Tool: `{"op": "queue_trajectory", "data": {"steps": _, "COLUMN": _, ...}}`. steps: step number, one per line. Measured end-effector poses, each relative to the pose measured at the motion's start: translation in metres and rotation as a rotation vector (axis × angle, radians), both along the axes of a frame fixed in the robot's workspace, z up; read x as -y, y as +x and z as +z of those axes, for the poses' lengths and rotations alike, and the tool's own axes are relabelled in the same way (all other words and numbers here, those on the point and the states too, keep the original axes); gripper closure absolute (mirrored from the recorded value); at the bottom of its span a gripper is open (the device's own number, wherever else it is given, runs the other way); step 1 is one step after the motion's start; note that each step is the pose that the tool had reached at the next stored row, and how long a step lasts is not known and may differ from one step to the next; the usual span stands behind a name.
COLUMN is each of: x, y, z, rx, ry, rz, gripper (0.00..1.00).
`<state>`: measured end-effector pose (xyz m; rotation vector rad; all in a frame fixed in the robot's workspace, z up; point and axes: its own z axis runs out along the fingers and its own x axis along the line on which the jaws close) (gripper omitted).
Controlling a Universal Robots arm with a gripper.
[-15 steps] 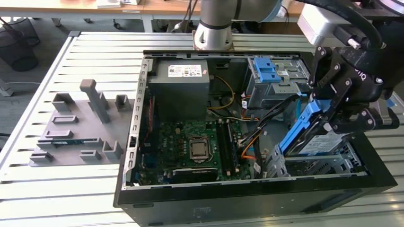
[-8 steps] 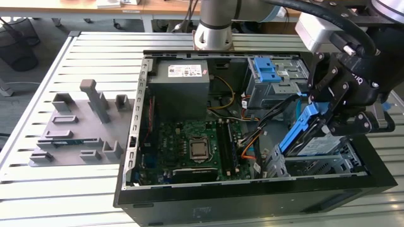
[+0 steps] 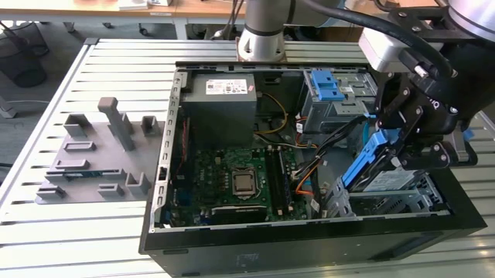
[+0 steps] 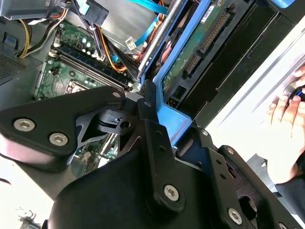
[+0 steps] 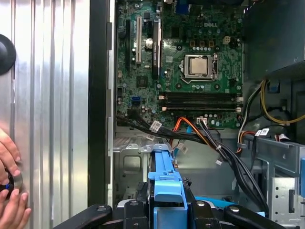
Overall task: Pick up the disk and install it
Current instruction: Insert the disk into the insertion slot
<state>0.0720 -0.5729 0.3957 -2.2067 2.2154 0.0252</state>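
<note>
Pickup done, install not.

Exterior view: gripper [image 3: 400,155] has jaws closed on the blue carrier frame of the disk [image 3: 381,180]. Disk is tilted, lower end dipping toward grey drive cage [image 3: 421,194] at the exterior view's right of the open case [image 3: 309,229]. Not flat, not seated. Blue latch bracket [image 3: 328,87] sits on the bay beyond. White sticker on power supply [image 3: 219,107] has print, too small to read.

Second wrist view: gripper [image 4: 174,121] pinches the blue frame. Disk [image 4: 198,47] shows circuit-board side w/ connector rows, motherboard [image 4: 81,62] past it. Person's hand [image 4: 286,119] outside the case. No legible text.

First wrist view: disk's blue frame [image 5: 167,183] stands in the gripper [image 5: 167,214], above the cage. White lettering on motherboard [image 5: 190,71], left unread. Hand [image 5: 9,191] on ribbed table [image 5: 52,95].
</note>
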Motion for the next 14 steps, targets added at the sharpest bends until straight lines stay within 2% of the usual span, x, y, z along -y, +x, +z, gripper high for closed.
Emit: {"op": "queue_trajectory", "data": {"steps": 14, "x": 0.0000, "y": 0.000, "z": -0.0120, "rx": 0.0000, "ry": -0.0001, "rz": 0.000, "gripper": 0.64}}
